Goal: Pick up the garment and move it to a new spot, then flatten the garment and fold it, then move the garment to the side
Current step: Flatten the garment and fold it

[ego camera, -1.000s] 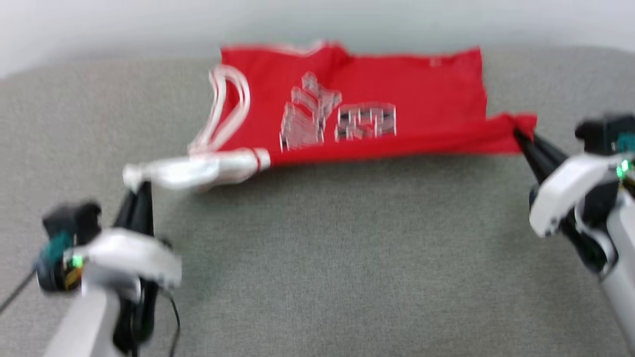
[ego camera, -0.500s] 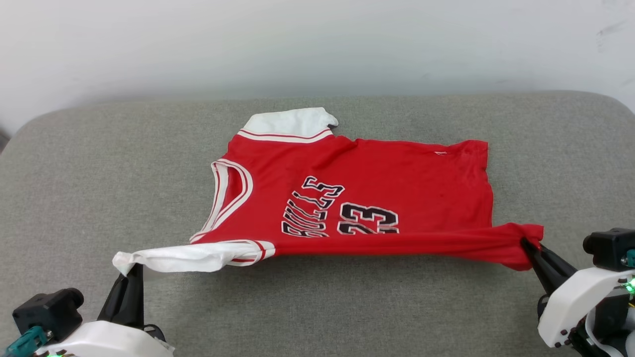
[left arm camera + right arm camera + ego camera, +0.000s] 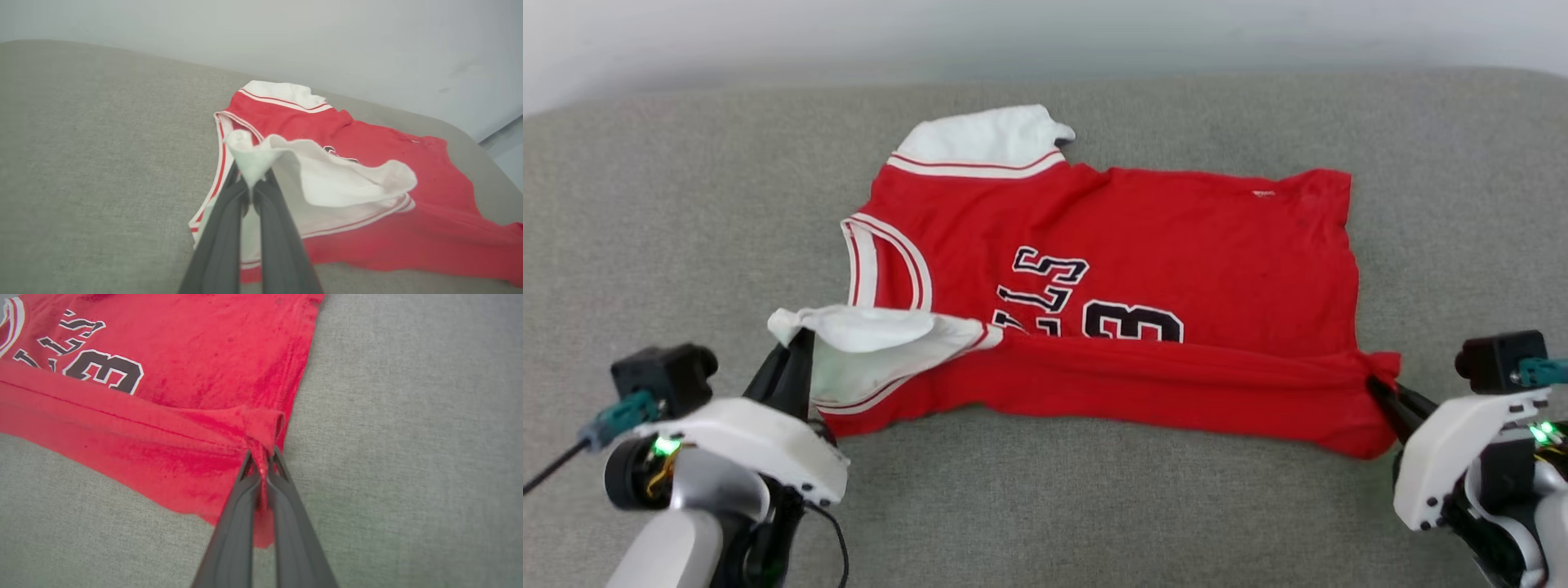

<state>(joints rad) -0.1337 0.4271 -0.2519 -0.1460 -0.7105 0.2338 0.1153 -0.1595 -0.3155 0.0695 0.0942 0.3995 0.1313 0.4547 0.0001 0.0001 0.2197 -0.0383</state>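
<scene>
Red jersey-style shirt (image 3: 1143,237) with white short sleeves, red-and-white striped trim, black white-outlined print. Lies print-up across the middle of the grey woven cushion (image 3: 1094,506), nearer its far edge than its near edge, collar toward the left edge, hem toward the right edge.

Compared with half a second ago: no longer pulled flat and taut along the near long edge. Now lifted there and carried over the body toward the far edge, hiding the lower part of the letters and number. Framing shifted too, so part of the apparent move is down to the head.

Reads as the first lengthwise fold under way. Flattening judged done, fold not yet laid down, move to the side still to do.

Looks soft and limp. Sags between the two held corners, with the near sleeve puffed open and the far sleeve flat.

Left gripper (image 3: 796,343): clamped tight on the tip of the near white sleeve.

Right gripper (image 3: 1380,392): clamped tight on the near hem corner, red cloth bunched between the fingers.
</scene>
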